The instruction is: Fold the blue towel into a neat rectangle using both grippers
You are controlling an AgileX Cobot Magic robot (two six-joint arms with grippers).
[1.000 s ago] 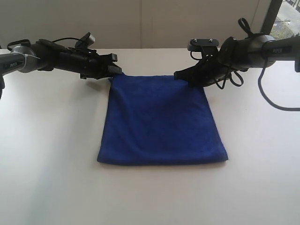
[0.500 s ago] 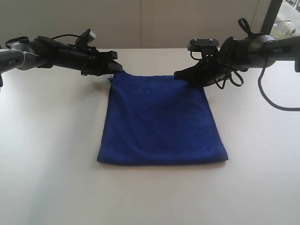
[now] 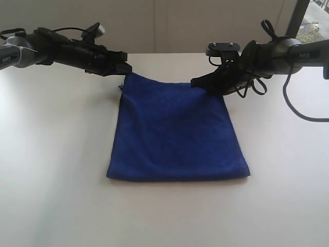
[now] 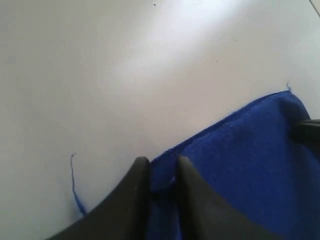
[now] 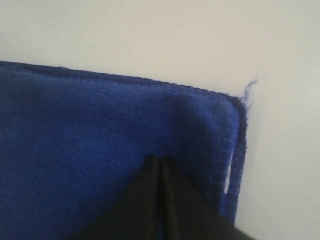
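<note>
i see the blue towel (image 3: 177, 134) lying on the white table (image 3: 51, 180), mostly flat. my left gripper (image 3: 125, 66) has its jaws pinched on the far left corner, with cloth showing between the fingers (image 4: 132, 195) and that corner raised off the table. my right gripper (image 3: 195, 82) rests on the far right corner with its jaws fully together. i cannot tell whether they hold any cloth.

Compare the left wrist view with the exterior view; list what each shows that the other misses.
Left wrist only: a loose blue thread, and the stitched hem pinched in the left gripper. Exterior only: the whole outline of the blue towel. Both: towel, left gripper, tip of the right gripper, white table.
</note>
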